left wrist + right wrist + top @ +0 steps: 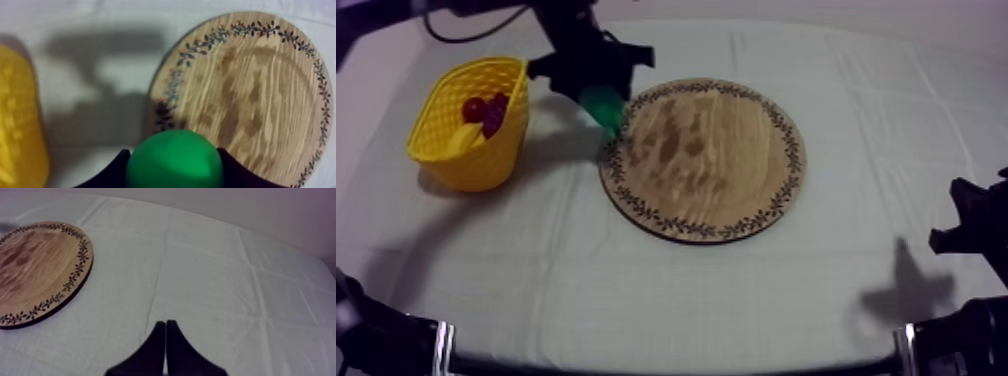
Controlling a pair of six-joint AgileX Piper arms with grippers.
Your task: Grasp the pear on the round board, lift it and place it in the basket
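Observation:
My left gripper point(602, 98) hangs over the left rim of the round wooden board point(704, 157), shut on the green pear point(603, 104). In the left wrist view the pear point(173, 161) bulges between the black fingers point(111, 171), above the cloth beside the board point(247, 95), with the yellow basket point(19, 125) off to one side. The yellow basket point(476, 120) stands left of the board and holds a small red fruit point(476, 108), dark grapes point(496, 112) and something yellow. My right gripper point(165, 338) is shut on nothing, raised over bare cloth at the table's right side point(976, 230).
The board's surface is bare. A strip of cloth lies between the basket and the board. The table's front edge runs along the near side, with arm bases at both near corners.

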